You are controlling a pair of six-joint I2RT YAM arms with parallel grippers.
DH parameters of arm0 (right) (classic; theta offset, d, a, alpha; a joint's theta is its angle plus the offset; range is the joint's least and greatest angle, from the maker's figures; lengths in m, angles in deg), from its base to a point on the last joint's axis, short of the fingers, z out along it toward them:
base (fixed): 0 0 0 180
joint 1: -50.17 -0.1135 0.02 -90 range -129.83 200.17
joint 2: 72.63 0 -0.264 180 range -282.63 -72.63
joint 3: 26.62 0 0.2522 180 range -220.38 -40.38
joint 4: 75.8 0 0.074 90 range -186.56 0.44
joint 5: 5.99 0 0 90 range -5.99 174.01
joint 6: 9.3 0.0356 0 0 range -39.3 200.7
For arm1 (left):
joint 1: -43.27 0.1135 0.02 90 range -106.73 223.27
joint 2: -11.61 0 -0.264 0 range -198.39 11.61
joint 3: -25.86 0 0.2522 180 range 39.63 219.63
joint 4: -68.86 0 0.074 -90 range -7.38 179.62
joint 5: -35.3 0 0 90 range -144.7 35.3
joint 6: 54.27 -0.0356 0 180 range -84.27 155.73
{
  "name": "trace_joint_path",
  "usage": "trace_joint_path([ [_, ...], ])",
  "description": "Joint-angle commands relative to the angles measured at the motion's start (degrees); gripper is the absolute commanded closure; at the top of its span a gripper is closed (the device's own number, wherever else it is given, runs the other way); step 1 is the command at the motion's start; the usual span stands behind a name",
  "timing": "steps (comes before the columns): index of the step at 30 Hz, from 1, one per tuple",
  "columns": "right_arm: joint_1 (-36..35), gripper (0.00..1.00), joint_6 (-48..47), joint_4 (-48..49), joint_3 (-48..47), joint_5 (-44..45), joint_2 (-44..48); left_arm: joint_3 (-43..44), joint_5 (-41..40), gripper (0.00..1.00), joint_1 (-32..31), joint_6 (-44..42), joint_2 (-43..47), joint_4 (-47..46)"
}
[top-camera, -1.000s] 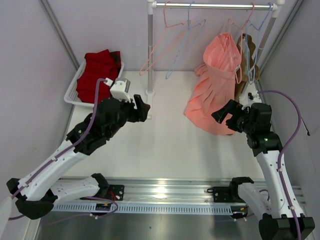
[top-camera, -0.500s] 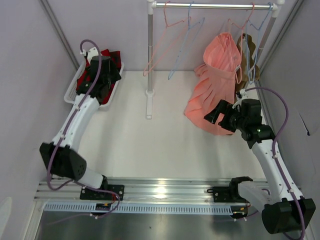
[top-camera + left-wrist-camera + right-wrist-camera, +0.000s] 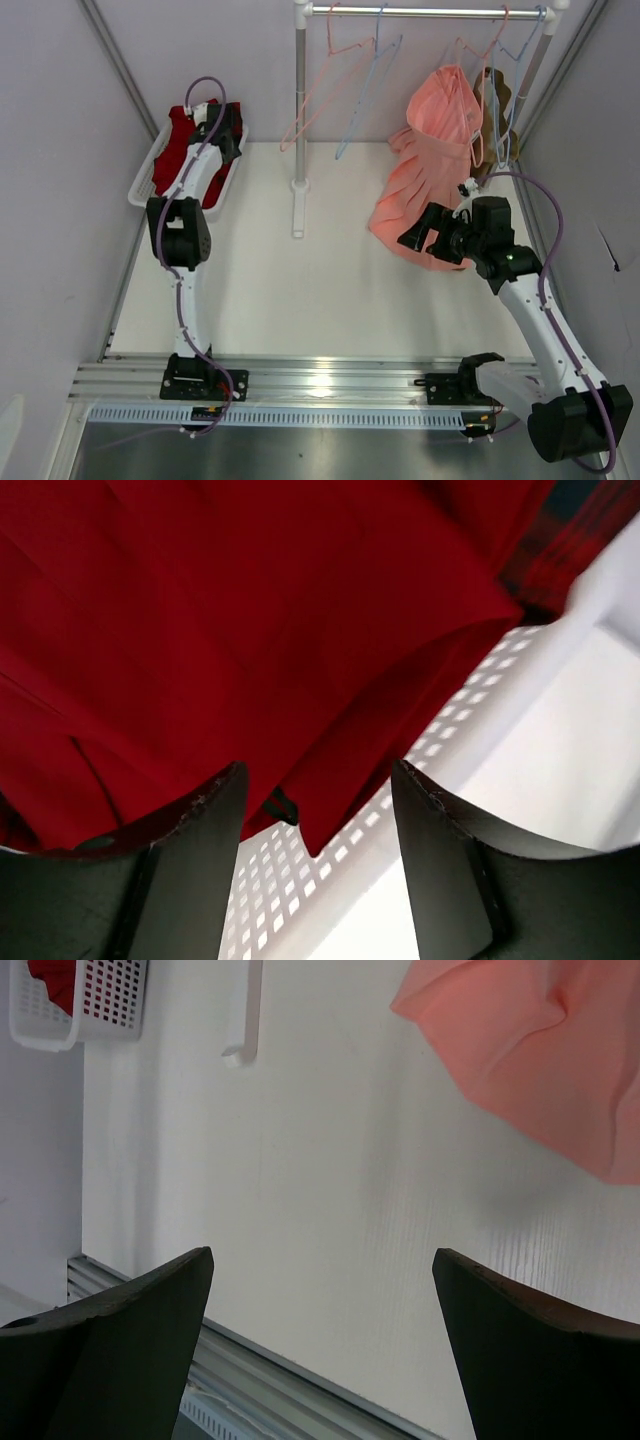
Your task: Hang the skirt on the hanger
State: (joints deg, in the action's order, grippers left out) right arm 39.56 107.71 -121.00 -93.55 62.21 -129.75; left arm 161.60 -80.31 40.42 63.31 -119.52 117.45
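– Deep-red cloth, soft and limp: the skirt (image 3: 250, 630) lies bunched in the white basket (image 3: 140, 188) at the far left corner of the table, with a red-and-black plaid garment (image 3: 575, 525) just beside it.
– And the left gripper (image 3: 315, 780)?
– It hovers right over the heap, its jaws spread wide and holding nothing. In the wrist view a loose edge of the fabric hangs between the two fingers, but they are not closed on it.
– How will the skirt handle?
– Lightly, most likely. It looks thin and floppy, so it should fold and drape the moment it is lifted. It may also drag the plaid piece along if both get pinched together. Nothing about it seems fragile or slippery.
– Where is the best hold?
– Probably that free edge or a raised fold near it, clear of the plaid. The waistband would serve better for hanging, but the pictures do not show which end that is.
– And the hanger (image 3: 365, 85)?
– The light-blue wire one hangs on the rail (image 3: 420, 12) at the back, well apart from the basket and next to a pink hanger (image 3: 310, 110). It looks thin and springy and may swing when touched.
– The right gripper (image 3: 415, 233)?
– Released as well and empty, near the salmon-pink pleated skirt (image 3: 430, 180).
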Motion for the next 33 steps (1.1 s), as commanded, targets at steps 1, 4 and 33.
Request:
trace_joint_path([
  [1,-1.34,0.01,-1.16,2.0,-2.29,-0.79,-1.32,3.19,-1.73,0.36,1.18,3.27,-1.22,3.05],
  [4,-2.13,0.01,-1.08,2.52,-1.85,-0.43,-1.67,2.75,-1.46,0.37,1.97,4.59,-2.28,3.84],
  [33,-5.65,0.01,-1.43,4.02,-0.53,1.41,-3.44,-38.38,-1.64,1.0,-2.24,6.53,29.59,-22.95],
])
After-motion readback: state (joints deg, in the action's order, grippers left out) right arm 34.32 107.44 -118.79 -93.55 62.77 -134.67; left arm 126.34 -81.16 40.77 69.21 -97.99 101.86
